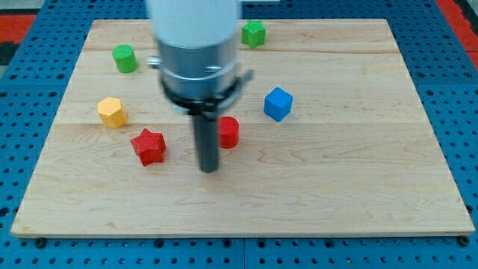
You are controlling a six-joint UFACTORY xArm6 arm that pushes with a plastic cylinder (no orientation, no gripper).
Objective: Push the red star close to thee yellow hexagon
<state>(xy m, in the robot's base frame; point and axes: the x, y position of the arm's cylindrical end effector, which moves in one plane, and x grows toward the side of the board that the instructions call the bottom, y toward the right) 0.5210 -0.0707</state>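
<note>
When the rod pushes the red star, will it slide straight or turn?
The red star sits low and flat on the smooth wooden board, so it probably slides without tipping. Its points may let it turn under an off-centre push. My tip is apart, on its right.

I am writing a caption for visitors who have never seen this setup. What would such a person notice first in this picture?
First the big blurred arm, coming down from the view's top to its dark rod; my tip rests near the board's middle, right of the red star and just left of a red cylinder. Next, the bright blocks on the pale wooden board: the yellow hexagon up-left of the star, a blue cube at right, and two green blocks near the top edge.
</note>
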